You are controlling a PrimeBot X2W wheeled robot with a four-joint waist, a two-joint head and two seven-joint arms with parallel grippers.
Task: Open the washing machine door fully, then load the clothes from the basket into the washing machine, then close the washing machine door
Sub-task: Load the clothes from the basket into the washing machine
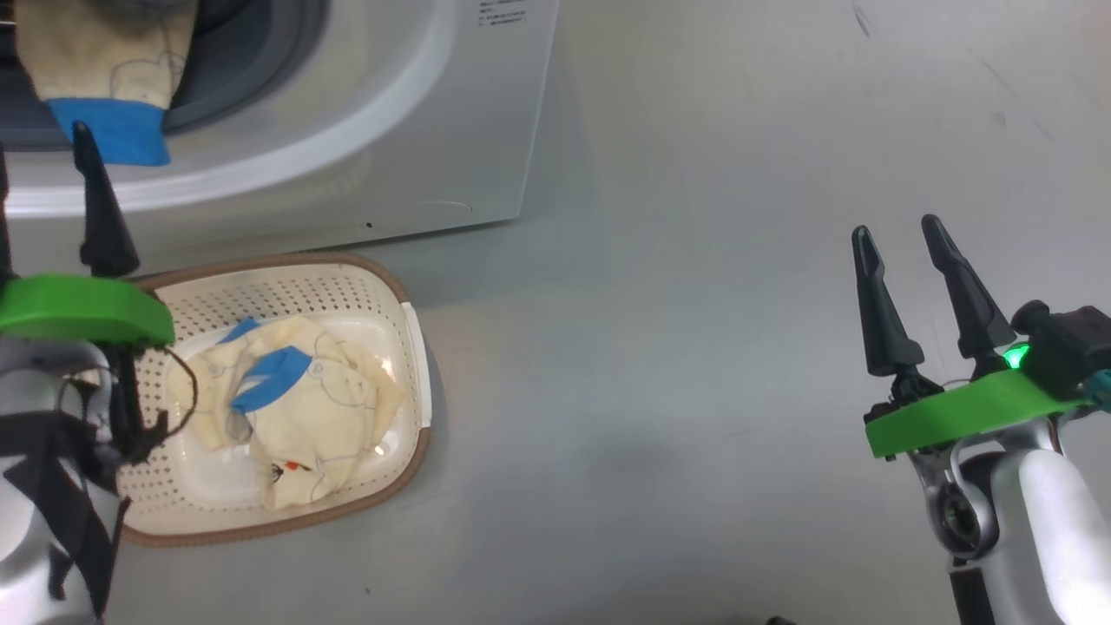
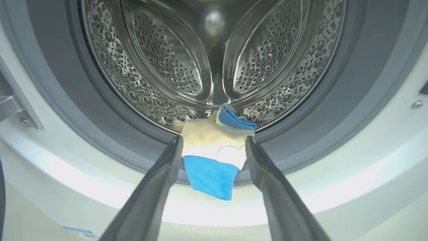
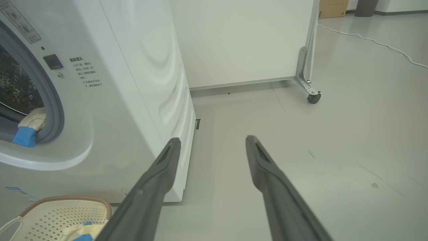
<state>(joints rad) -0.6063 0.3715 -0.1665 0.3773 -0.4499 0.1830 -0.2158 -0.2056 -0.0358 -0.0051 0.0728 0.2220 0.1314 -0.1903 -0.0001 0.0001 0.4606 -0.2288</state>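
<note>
The washing machine [image 1: 417,130] stands open, its steel drum [image 2: 167,60] in full sight; the door is out of view. One cream-yellow garment with a blue patch [image 2: 214,157] lies draped over the grey gasket lip, half hanging out. My left gripper [image 2: 213,140] is open just in front of it, fingers either side and not pinching it. More clothes [image 1: 295,399] lie in the basket [image 1: 417,451] on the floor below the machine. Far to the right my right gripper [image 1: 895,225] hangs open over bare floor, holding nothing.
A white panel on a castor [image 3: 314,97] stands behind and to the right of the washing machine [image 3: 133,83]. A white cable [image 3: 367,40] runs across the far floor. Grey floor stretches between the basket [image 3: 67,207] and my right gripper [image 3: 213,139].
</note>
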